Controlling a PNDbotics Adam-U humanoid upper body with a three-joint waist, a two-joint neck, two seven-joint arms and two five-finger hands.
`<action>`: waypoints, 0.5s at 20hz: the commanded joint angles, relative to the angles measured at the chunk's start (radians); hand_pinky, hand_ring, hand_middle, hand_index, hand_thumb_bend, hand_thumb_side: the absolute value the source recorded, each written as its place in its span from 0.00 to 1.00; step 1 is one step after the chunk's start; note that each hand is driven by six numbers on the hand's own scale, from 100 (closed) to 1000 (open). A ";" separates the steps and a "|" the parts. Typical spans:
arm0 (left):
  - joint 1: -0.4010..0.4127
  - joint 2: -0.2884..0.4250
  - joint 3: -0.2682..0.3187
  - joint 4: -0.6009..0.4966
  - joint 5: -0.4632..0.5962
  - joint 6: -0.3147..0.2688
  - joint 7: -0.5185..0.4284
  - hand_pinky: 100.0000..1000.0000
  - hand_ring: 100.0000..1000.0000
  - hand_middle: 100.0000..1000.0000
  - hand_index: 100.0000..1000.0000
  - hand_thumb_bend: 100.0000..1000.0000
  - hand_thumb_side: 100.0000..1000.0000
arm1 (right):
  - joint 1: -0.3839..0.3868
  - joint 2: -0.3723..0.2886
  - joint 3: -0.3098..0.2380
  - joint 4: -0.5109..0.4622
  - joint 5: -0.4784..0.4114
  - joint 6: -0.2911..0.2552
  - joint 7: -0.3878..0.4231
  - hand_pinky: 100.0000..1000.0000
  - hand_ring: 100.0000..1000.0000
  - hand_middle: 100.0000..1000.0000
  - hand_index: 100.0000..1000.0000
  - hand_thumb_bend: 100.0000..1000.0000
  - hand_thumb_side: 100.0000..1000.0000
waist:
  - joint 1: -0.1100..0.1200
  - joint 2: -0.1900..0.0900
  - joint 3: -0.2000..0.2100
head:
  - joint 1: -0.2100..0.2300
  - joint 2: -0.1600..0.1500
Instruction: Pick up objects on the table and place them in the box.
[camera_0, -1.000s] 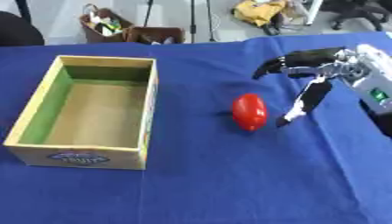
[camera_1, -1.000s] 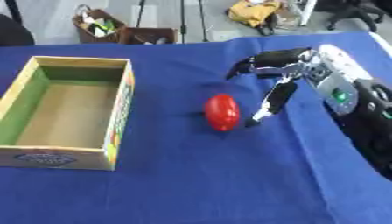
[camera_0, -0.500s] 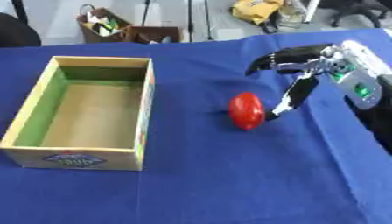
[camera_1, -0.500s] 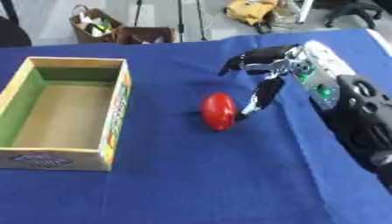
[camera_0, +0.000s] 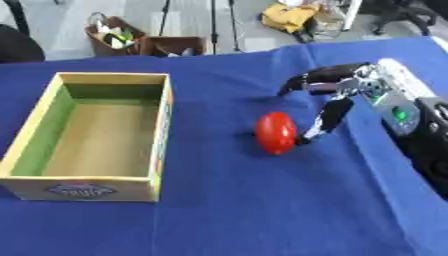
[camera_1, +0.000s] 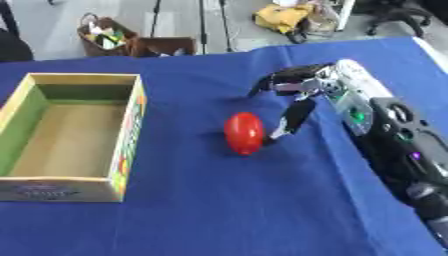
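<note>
Matt blue cloth on the table, glossy smooth red object, cardboard box with printed sides

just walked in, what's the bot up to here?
The robot's right hand is reaching in from the right toward a red oval object lying on the blue table. Its fingers are spread open, with the thumb pointing down just beside the object's right edge; nothing is grasped yet. The cardboard box sits to the left, empty. The left hand isn't visible.
</note>
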 joint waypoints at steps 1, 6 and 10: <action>-0.004 0.017 0.000 -0.018 0.001 0.003 0.000 0.07 0.40 0.49 0.63 0.00 0.87 | -0.017 -0.014 -0.013 -0.009 0.009 -0.003 0.007 0.93 0.95 0.93 1.00 0.59 0.47 | 0.001 -0.023 -0.001 | 0.005 -0.013; -0.005 0.015 0.000 -0.018 0.002 0.003 -0.002 0.07 0.40 0.49 0.63 0.00 0.87 | -0.012 -0.013 -0.010 -0.027 0.002 -0.017 -0.016 0.93 0.94 0.93 1.00 0.60 0.45 | 0.003 -0.017 -0.002 | 0.006 -0.017; -0.003 0.015 0.000 -0.018 0.003 0.004 -0.004 0.07 0.40 0.49 0.63 0.00 0.87 | -0.008 -0.016 0.002 -0.048 0.000 -0.037 0.012 0.93 0.97 0.94 1.00 0.51 0.41 | 0.004 -0.015 -0.003 | 0.007 -0.016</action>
